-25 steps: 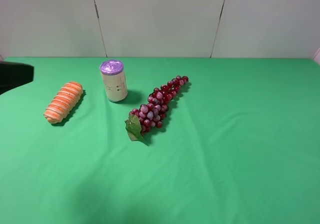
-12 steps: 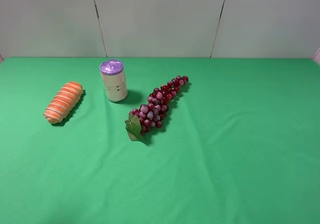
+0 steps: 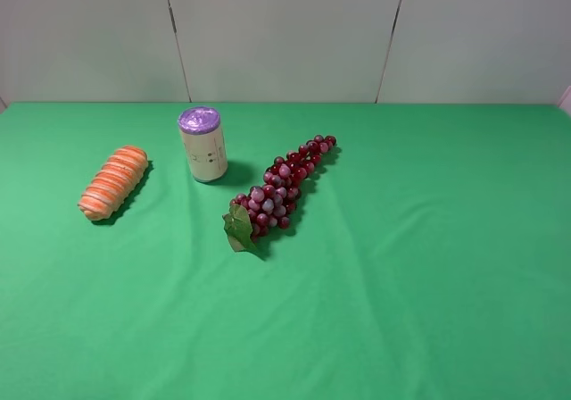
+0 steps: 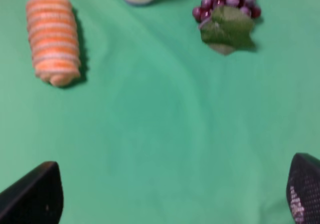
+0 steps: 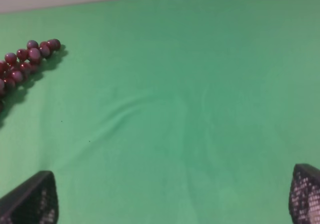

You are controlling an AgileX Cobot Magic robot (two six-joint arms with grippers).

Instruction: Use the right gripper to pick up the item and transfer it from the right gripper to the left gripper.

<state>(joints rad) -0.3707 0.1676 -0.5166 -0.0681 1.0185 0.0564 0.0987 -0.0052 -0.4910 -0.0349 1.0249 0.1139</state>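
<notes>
Moved: dark arm at the far left edge a second ago is gone.
Item (image 3: 113, 182): lies left of the can (image 3: 203, 144), on green cloth (image 3: 428, 239).
Left gripper (image 4: 170, 199): jaws spread wide, empty.
Right gripper (image 5: 170, 199): jaws spread wide, empty, near grapes (image 5: 22, 59).

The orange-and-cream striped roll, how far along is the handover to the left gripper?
The handover looks done: the orange-and-cream striped ridged roll lies on the green cloth beside the cream can with purple lid. Nothing is in hand; both the left gripper and right gripper show open, empty jaws. Pickup and transfer look finished.
</notes>
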